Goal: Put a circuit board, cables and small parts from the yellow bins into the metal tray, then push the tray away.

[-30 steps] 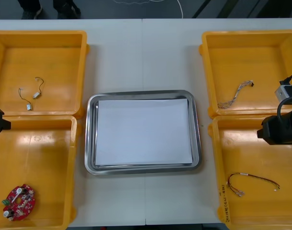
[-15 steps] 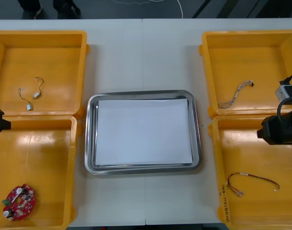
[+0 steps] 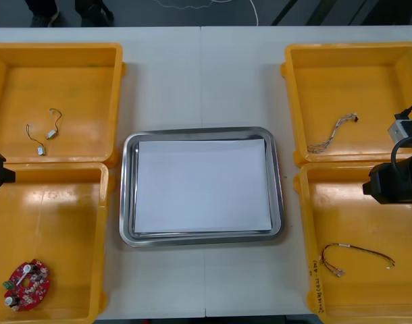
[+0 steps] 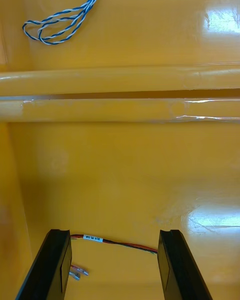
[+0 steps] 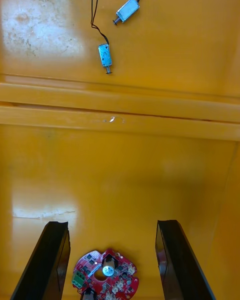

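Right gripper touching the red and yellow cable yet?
Apart. Front view shows bare bin floor between the right gripper and the red and yellow cable.

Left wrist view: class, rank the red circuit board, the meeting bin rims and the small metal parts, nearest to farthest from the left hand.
1. Red circuit board, between the open fingers of the left hand.
2. Meeting bin rims, just beyond the board.
3. Small metal parts, in the farther bin past the rims.

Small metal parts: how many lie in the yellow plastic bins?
2: one small metal part, another beside it, in the far left yellow plastic bin. None seems hidden.
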